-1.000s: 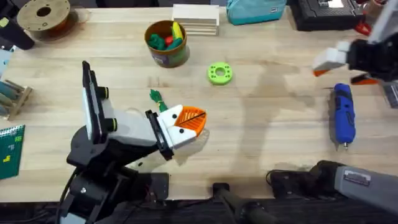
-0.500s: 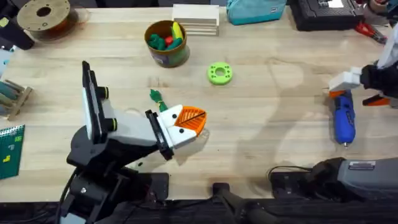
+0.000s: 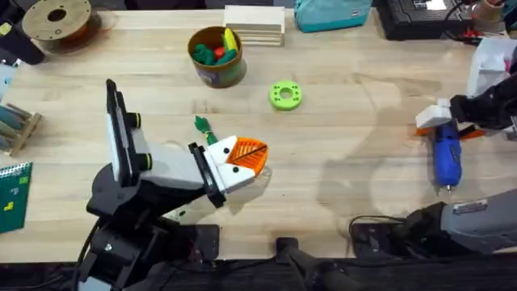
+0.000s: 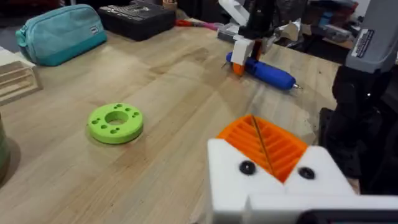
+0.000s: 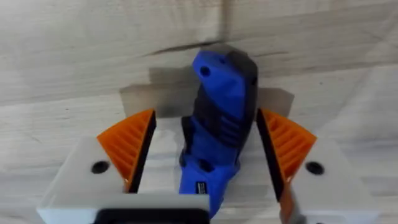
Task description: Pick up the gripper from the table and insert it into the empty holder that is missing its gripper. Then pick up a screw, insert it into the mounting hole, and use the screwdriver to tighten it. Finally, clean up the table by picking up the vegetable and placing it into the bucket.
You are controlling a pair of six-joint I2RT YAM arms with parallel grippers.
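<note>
From where I stand, the nearest thing is the left gripper, resting low over the near part of the worktop. Its fingers are clenched together, both orange pads pressed face to face with nothing visible between them, and both white bases carry an orange tip.

Just beyond it lies the vegetable, dark green and slim, flat on the wood and close to that gripper's tip.

Over on the right, the screwdriver lies flat on the worktop, its bit pointing toward the near edge. The right gripper is at its rear end. In the right wrist view the blue body lies between the two orange pads, one finger on each side with a gap on both, so the fingers are released and straddling it, not yet gripping.

I judge the step in hand to be picking up the screwdriver for the tightening. The next move calls for closing squarely on the blue body, then lifting it without letting the bit swing.

Farther back sits the green ring, and beyond that the bucket, already holding some coloured toy pieces, well apart from the vegetable.
</note>
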